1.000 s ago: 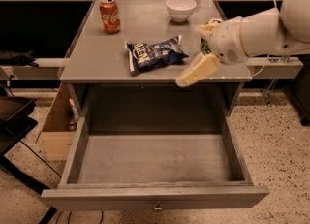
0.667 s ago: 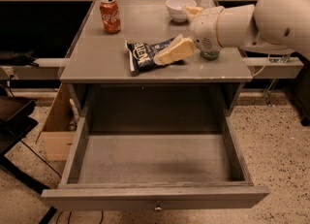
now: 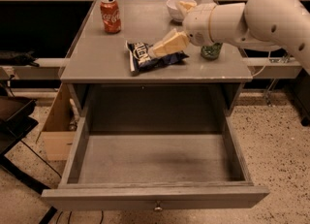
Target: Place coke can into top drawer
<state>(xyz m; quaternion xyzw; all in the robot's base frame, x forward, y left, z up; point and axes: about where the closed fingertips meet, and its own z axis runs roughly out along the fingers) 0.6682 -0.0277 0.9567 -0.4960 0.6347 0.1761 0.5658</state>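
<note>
One red coke can (image 3: 111, 16), white script, silver top, stands upright at the back left of the table (image 3: 97, 60), its long axis vertical. The top drawer (image 3: 155, 198) is open below. The gripper (image 3: 156, 50) is over a chip bag (image 3: 139, 57), apart from the can.

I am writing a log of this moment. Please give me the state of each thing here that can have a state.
Top drawer: pulled fully open, nothing inside.
Coke can: upright on the table top, back left, not held.
Chip bag: lying flat near the table's front edge.
Bowl: upright at the back.
Green can: standing, mostly hidden behind the arm.
Gripper: over the chip bag, apart from the coke can.
</note>
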